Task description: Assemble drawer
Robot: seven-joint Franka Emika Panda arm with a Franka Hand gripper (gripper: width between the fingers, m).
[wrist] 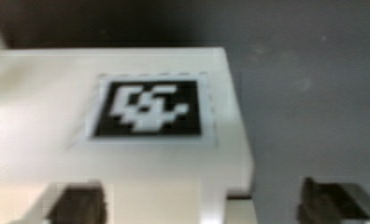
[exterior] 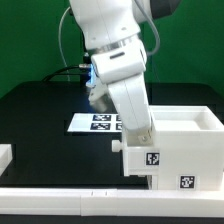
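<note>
Gripper [wrist: 196, 205] sits low over a small white tray box [wrist: 137, 110], seen from the wrist view with its two dark fingers [wrist: 75, 203] spread to either side of the box's right edge; the jaws stand wide, one finger over the box and the other past it, and I cannot tell whether either pad touches the plastic. On the box's flat upper face lies a black-and-white square tag [wrist: 150, 108], blurred but plainly centred on that face.

From the exterior view the white robot arm [exterior: 118, 55] reaches down toward the drawer parts on the black table [exterior: 35, 115], its wrist hiding the gripper itself. Just below it, at the exterior view's right, stands the large hollow casing [exterior: 185, 145] of the drawer, open at the top, with square tags on its near wall. A smaller white block with its own tag [exterior: 152, 157] juts from the casing's side, directly under the wrist. Behind the arm the marker board [exterior: 100, 122] lies flat on the table. A long white rail [exterior: 60, 200] runs along the front edge
</note>
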